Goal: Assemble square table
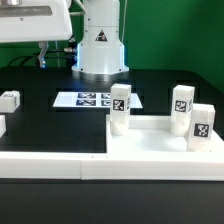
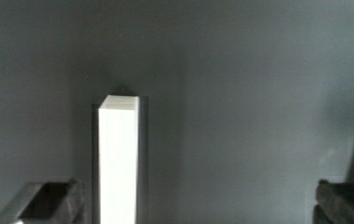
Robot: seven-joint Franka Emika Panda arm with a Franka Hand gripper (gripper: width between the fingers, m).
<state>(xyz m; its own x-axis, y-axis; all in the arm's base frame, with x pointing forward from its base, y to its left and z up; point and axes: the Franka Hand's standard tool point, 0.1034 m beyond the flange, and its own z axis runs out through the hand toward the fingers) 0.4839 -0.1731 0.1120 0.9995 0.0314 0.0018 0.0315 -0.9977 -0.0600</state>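
Tool (image 2: 199, 205) spread wide, grasping nothing; only my two dark finger tips (image 2: 41, 203) show at the edge of the wrist view, with black desk (image 2: 245, 90) and a white bar between them.

A long narrow white plastic bar (image 2: 121, 160) lies below me, nearer one finger than the other, off the midline of my opening. Its long axis runs across the line joining my fingers, so the fingers would close on its narrow width. Which part it is, table slab edge or barrier wall, I cannot tell.

Exterior view: my tool is partly visible at the top left. Stubby white tagged legs stand upright: one (image 1: 120, 108) mid-scene beside the flat printed marker board (image 1: 85, 100), two (image 1: 181, 105) (image 1: 202, 127) toward that view's right, one (image 1: 9, 101) at its left edge. The low white walls (image 1: 150, 125) lie in front.

My judgement: I must shift sideways to centre the bar before descending.
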